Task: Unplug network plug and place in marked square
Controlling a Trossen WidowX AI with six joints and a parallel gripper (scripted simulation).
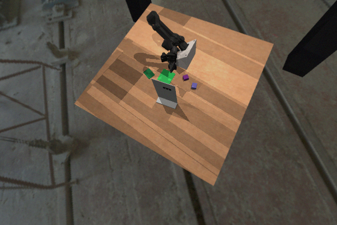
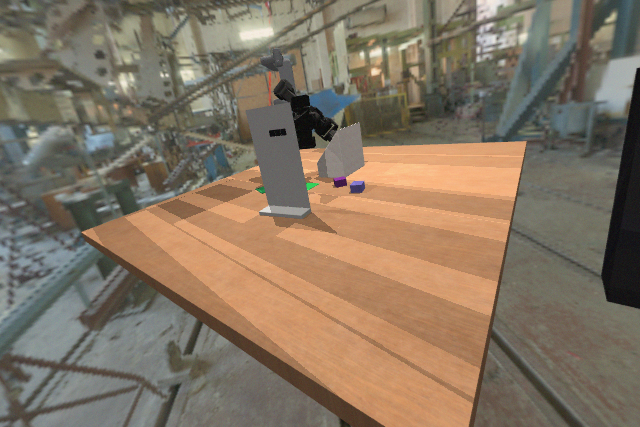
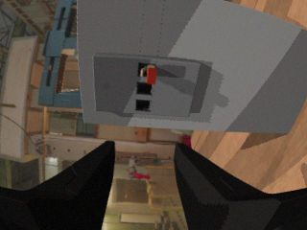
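The upright grey panel (image 1: 164,93) (image 2: 281,169) (image 3: 120,29) has three dark openings. In the wrist view, a small plug (image 3: 151,76) with a red part and a pale part sits at one end opening of the raised socket housing (image 3: 173,98). My gripper (image 1: 171,70) (image 3: 145,149) is partly open with nothing between its fingers. It is on the housing side of the panel, apart from the plug, which is straight ahead of the fingertips in the wrist view. A bright green square (image 1: 166,75) (image 2: 312,186) lies on the table behind the panel. The fingertips are hidden in the exterior view.
A smaller dark green square (image 1: 148,73) (image 2: 261,189) lies beside the bright one. A purple block (image 1: 185,77) (image 2: 339,182) and a blue block (image 1: 194,85) (image 2: 357,186) stand on the other side. A grey wedge-shaped block (image 1: 187,59) (image 2: 347,153) is at the arm's base end.
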